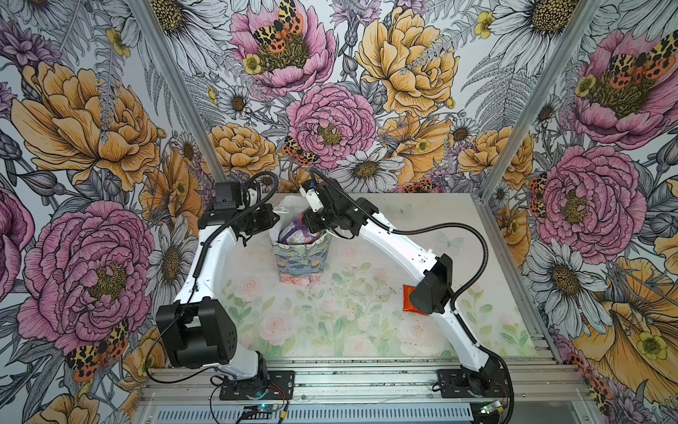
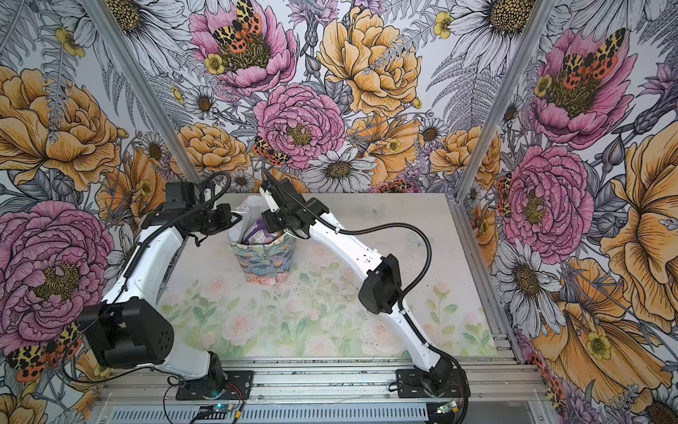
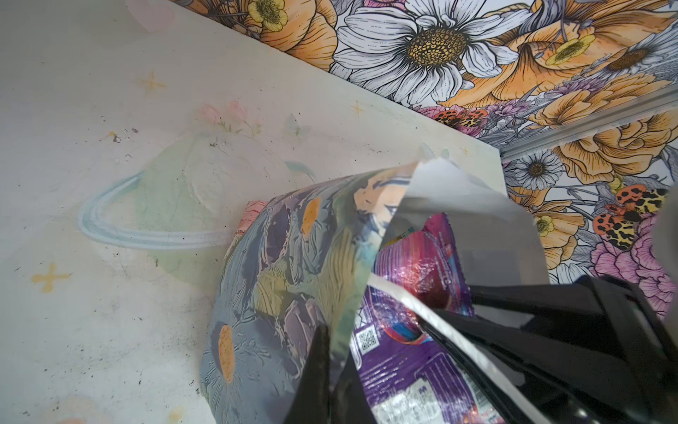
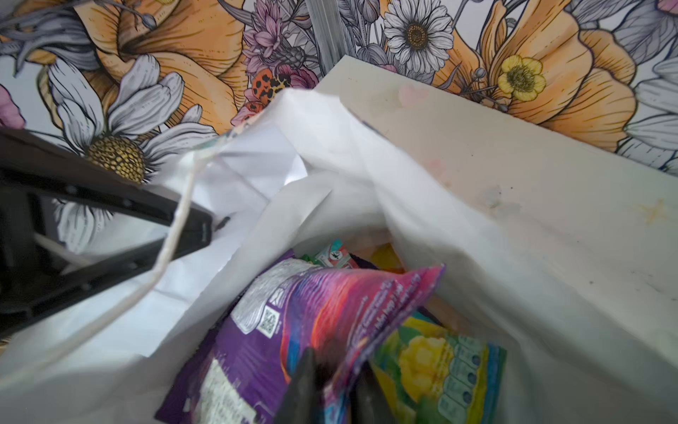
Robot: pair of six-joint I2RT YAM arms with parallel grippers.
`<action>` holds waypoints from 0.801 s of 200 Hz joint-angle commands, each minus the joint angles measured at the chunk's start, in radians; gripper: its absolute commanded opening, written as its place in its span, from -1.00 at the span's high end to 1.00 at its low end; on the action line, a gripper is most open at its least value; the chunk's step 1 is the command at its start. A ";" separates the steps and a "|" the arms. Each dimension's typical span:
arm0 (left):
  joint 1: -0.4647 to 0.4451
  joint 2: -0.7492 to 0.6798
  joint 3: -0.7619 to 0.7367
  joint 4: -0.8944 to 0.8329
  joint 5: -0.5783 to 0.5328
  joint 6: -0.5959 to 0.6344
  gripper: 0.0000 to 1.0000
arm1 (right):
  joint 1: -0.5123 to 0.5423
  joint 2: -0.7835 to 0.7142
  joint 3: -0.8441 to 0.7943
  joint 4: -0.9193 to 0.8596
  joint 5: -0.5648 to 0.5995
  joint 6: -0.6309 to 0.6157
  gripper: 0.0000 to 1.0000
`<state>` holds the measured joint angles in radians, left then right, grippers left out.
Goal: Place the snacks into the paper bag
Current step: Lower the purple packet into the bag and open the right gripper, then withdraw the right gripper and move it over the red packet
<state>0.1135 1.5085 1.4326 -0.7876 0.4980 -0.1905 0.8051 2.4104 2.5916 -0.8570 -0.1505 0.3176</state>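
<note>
Right end effector (image 4: 334, 361): at the bag mouth, fingers either side of the purple packet (image 4: 253, 352) (blurry, can't tell if it's actually pinching)
Left end effector (image 3: 333, 352): clamped on the paper bag (image 1: 299, 260) at its rim, by the cord handle (image 4: 172, 235)
Paper bag: upright, toward the back of the worktop (image 1: 330, 323)
Yellow-green packet (image 4: 433, 367): inside the bag, beside the purple one
Red sachet (image 1: 410, 299): out on the worktop, partly under the right arm (image 1: 400, 242)

The paper bag (image 1: 299, 262) is pastel flower-printed, the packet (image 4: 234, 359) purple, the sachet (image 1: 409, 299) red
</note>
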 commanded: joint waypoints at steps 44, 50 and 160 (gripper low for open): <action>0.005 -0.025 0.015 -0.010 0.030 0.008 1.00 | -0.007 -0.112 0.138 -0.014 0.005 -0.039 -0.27; 0.005 -0.025 0.015 -0.011 0.031 0.008 1.00 | -0.007 -0.123 0.147 -0.015 0.002 -0.041 -0.33; 0.006 -0.024 0.015 -0.009 0.030 0.007 1.00 | -0.091 -0.455 -0.226 0.008 0.111 -0.059 -0.82</action>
<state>0.1135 1.5085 1.4326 -0.7879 0.4984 -0.1905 0.7300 2.0460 2.5275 -0.8631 -0.0971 0.2672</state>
